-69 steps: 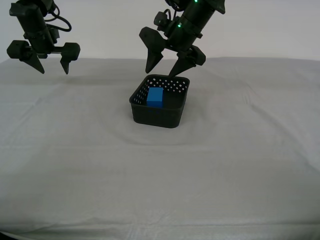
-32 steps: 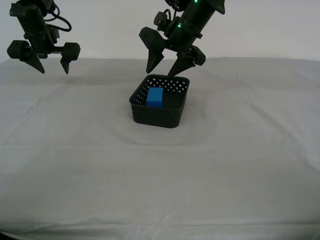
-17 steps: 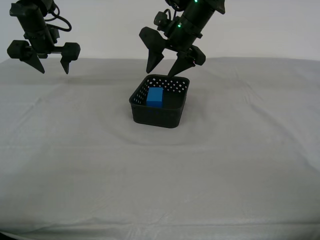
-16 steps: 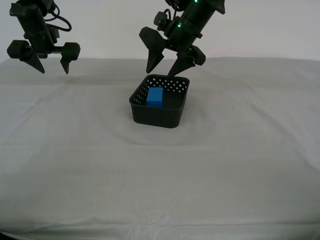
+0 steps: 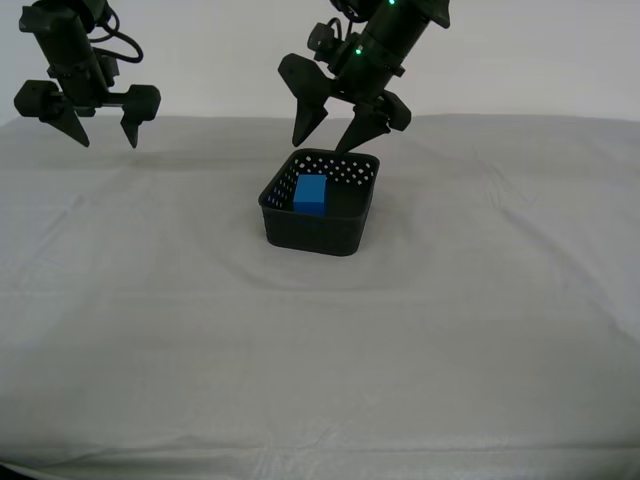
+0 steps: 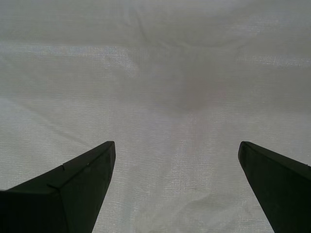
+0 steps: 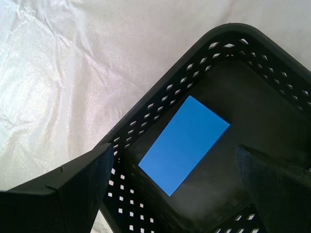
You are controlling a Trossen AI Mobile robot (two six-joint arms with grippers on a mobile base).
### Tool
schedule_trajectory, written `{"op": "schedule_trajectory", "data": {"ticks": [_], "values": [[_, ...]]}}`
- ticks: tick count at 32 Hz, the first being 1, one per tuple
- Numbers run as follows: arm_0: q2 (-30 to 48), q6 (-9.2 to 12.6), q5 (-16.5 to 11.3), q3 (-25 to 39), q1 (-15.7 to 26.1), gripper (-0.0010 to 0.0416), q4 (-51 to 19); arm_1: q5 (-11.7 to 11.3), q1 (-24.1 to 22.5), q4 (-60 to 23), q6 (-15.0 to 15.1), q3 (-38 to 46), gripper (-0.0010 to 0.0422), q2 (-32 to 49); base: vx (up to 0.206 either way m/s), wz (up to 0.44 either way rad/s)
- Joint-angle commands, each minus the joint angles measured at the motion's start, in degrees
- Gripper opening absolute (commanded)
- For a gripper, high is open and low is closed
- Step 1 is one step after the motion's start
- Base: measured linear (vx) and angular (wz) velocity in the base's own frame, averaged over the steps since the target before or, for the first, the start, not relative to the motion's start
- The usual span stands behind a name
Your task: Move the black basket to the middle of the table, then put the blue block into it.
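The black basket (image 5: 320, 212) stands near the middle of the table (image 5: 320, 330), on the pale cloth. The blue block (image 5: 311, 193) lies flat inside it; in the first wrist view the block (image 7: 184, 143) rests on the floor of the basket (image 7: 160, 99). My first gripper (image 5: 333, 128) hangs open and empty just above the basket's far rim, its fingers (image 7: 73, 187) spread wide. My second gripper (image 5: 100, 125) is open and empty, raised over the far part of the exterior view's left; its wrist view shows only bare cloth between the fingers (image 6: 77, 184).
The cloth (image 6: 184, 73) is slightly wrinkled, with a fold around the basket. A plain pale wall (image 5: 220, 50) stands behind the table. Nothing else lies on the table.
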Motion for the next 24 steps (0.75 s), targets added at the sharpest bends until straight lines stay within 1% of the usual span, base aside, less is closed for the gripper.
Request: {"op": "schedule_trajectory", "data": {"ticks": [1,24], "values": [[-0.04,-0.09,-0.15,0.04,0.02,0.0351,-0.04,-0.02,0.02,0.0,0.09,0.0,0.035,0.04,0.0,0.0],[-0.04,-0.09,-0.15,0.04,0.02,0.0351,-0.04,-0.02,0.02,0.0,0.09,0.0,0.035,0.04,0.0,0.0]]}}
